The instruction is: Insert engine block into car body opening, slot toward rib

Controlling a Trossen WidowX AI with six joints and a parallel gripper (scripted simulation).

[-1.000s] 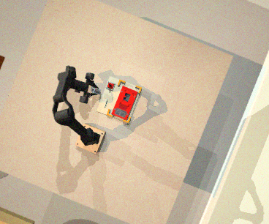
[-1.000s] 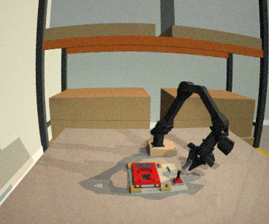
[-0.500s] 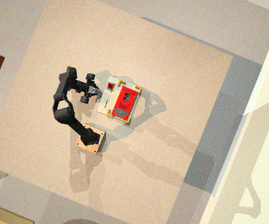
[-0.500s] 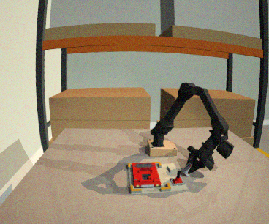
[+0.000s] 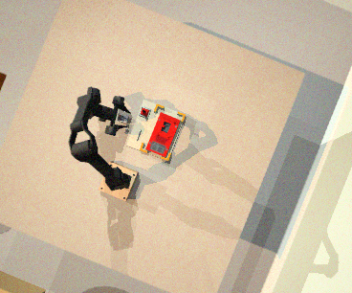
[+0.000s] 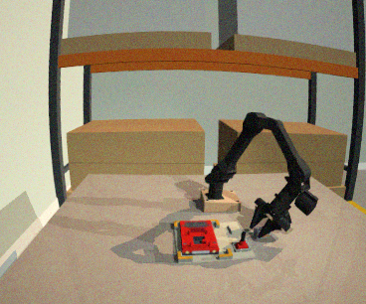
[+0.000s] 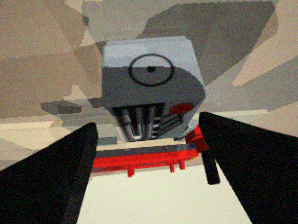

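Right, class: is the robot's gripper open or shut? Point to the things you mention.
Open: in the wrist view, the gripper's [image 5: 122,116] [image 6: 260,229] [image 7: 148,122] black fingers stand wide apart, touching nothing between them.

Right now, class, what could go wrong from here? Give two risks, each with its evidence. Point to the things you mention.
The engine block [image 5: 123,118] [image 7: 150,90] lies outside the car body [image 5: 160,139] [image 6: 198,237] [image 7: 145,161], between the open fingers of the gripper [image 5: 118,116] [image 6: 258,233] [image 7: 148,123]; closing crookedly might turn or knock it. The red piece with a black post [image 5: 144,112] [image 6: 242,243] [image 7: 197,137] stands close by, so a finger could clip it.
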